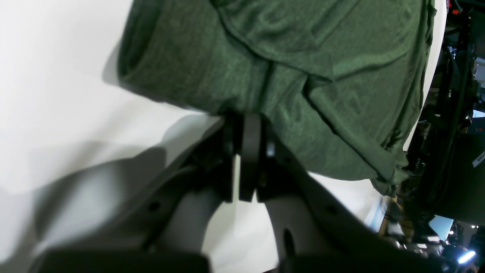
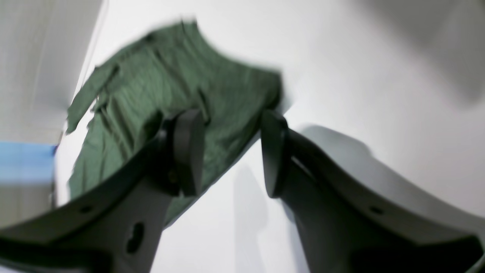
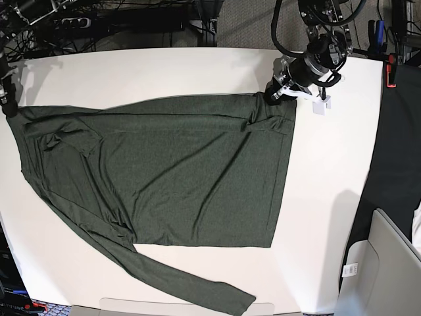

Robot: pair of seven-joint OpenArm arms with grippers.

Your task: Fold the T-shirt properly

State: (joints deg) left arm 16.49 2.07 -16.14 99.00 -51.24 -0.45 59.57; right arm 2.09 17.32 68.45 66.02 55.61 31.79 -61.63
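The T-shirt (image 3: 171, 178), dark olive green with long sleeves, lies spread across the white table (image 3: 329, 197). One sleeve (image 3: 191, 283) trails toward the table's front edge. My left gripper (image 3: 275, 94) is at the shirt's far right corner, where the cloth is turned over a little. In the left wrist view its fingers (image 1: 250, 125) are pressed together on the edge of the T-shirt (image 1: 303, 76). In the blurred right wrist view my right gripper (image 2: 227, 121) stands open just above the T-shirt (image 2: 170, 87), holding nothing.
Cables and stands (image 3: 118, 23) crowd the space behind the table. A grey panel with a white tag (image 3: 388, 263) stands at the front right. Bare table top (image 3: 322, 250) lies to the right of the shirt.
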